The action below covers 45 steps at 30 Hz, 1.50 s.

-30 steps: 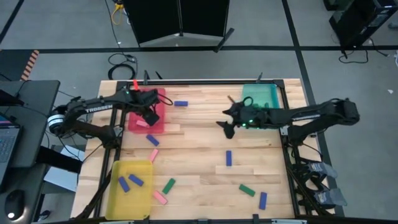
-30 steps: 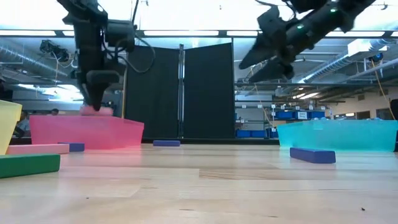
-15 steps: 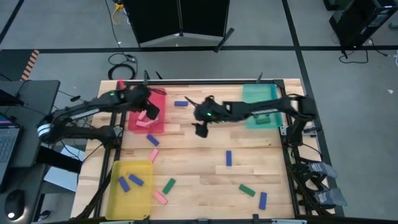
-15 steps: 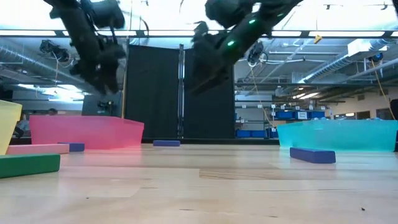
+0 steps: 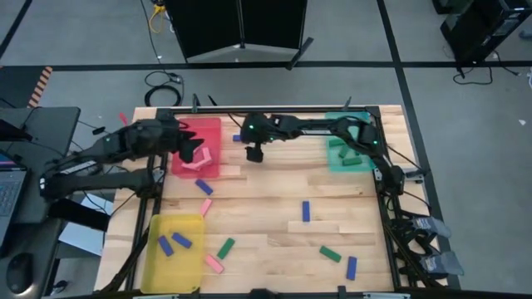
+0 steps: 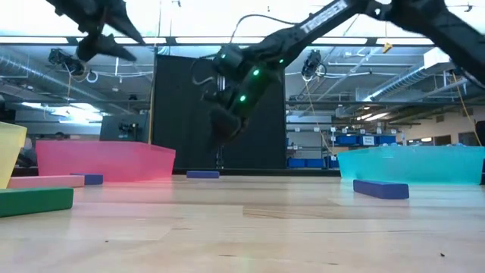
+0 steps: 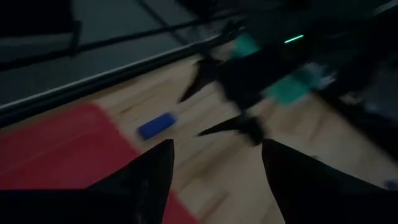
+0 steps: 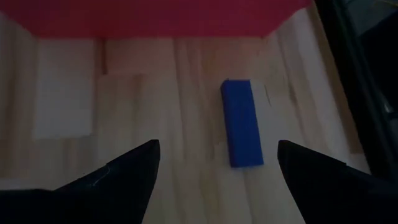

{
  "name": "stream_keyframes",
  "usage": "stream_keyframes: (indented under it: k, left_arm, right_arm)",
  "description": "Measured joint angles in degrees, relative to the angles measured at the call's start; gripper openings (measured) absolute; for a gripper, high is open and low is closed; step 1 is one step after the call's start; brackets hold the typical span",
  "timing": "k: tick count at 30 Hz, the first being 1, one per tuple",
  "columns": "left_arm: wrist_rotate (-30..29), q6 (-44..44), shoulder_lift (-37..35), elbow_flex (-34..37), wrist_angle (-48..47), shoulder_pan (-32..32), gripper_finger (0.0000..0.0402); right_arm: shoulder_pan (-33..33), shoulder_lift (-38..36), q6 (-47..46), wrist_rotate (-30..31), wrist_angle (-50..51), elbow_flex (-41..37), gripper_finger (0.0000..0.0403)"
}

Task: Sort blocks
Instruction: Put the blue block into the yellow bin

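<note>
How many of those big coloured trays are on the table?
3: a red tray at the overhead view's top left, a teal tray at top right, and a yellow tray at bottom left.

Around my table (image 5: 266,187), light wood planks w/ a dark frame, the floor (image 5: 83,41) is grey, crossed by dark lines. A black folding screen (image 5: 241,25) stands just beyond the far edge; black cable (image 5: 162,80) coiled near it, yellow cable (image 5: 156,12) further back. Desk w/ laptop (image 5: 10,187) at my left side. Looking level across: ceiling strip lights (image 6: 364,39), exposed ducts (image 6: 45,72), shelves w/ blue bins (image 6: 356,140) way back.
</note>
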<state>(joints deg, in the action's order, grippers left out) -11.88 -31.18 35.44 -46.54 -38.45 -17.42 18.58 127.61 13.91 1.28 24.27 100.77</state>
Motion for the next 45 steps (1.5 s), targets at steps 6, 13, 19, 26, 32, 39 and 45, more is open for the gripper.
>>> stream_keyframes:
  k: [6, 13, 19, 26, 32, 39, 45]
  left_arm:
    - [-0.04, -0.56, -1.34, 0.00, 5.82, 4.26, 0.0250]
    - [-0.09, -0.45, -1.38, -0.02, 10.55, 7.56, 0.0250]
    - [-0.40, -0.53, -1.37, -0.02, 10.84, 9.16, 0.0250]
    - [-1.11, -0.54, -1.33, -0.02, 10.86, 9.67, 0.0250]
    - [-1.18, -0.45, -1.33, -0.02, 11.60, 9.67, 0.0250]
    - [-1.22, 0.12, -1.33, -0.02, 12.08, 9.67, 0.0250]
    - [-1.35, 0.53, -1.33, -0.02, 12.04, 9.67, 0.0250]
  right_arm:
    - [0.79, 5.69, 2.68, 1.05, 5.47, 8.16, 0.0336]
    - [1.94, 10.58, 4.87, -0.72, 11.30, 15.87, 0.0335]
    - [3.85, 14.07, 6.76, -1.82, 16.65, 20.77, 0.0333]
    - [4.88, 16.68, 7.02, -3.89, 21.01, 24.72, 0.0317]
    - [4.82, 16.80, 7.96, -4.56, 21.00, 24.37, 0.0292]
    - [4.79, 16.72, 9.69, -4.83, 20.94, 24.37, 0.0228]
    - [4.79, 16.72, 9.48, -4.13, 20.29, 24.37, 0.0165]
